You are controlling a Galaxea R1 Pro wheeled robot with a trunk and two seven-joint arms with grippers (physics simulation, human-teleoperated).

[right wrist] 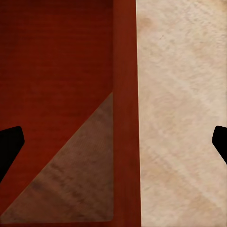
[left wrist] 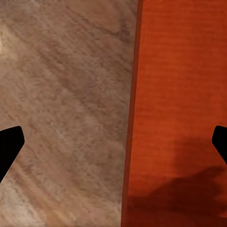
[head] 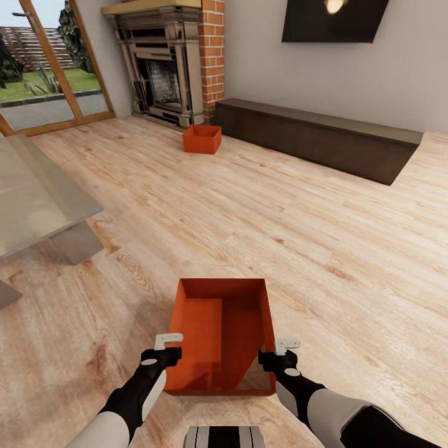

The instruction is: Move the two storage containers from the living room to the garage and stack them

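One orange-red storage container (head: 221, 336) stands on the light wood-plank floor of the living room, just in front of me. My left gripper (head: 169, 348) is open at the container's left wall (left wrist: 135, 118), one finger on each side of it. My right gripper (head: 283, 351) is open the same way over the right wall (right wrist: 125, 94). In both wrist views the dark fingertips (left wrist: 10, 144) (right wrist: 10, 142) stand far apart and clear of the wall. The second storage container (head: 202, 138) sits farther off on the floor, beside the brick fireplace (head: 165, 68).
A glass-topped table (head: 37, 199) stands close at the left. A long low dark bench (head: 317, 134) runs along the far wall under a black screen (head: 333, 18). A glass door (head: 50, 68) with a wood frame is at the far left. Open plank floor (head: 261, 218) lies between the two containers.
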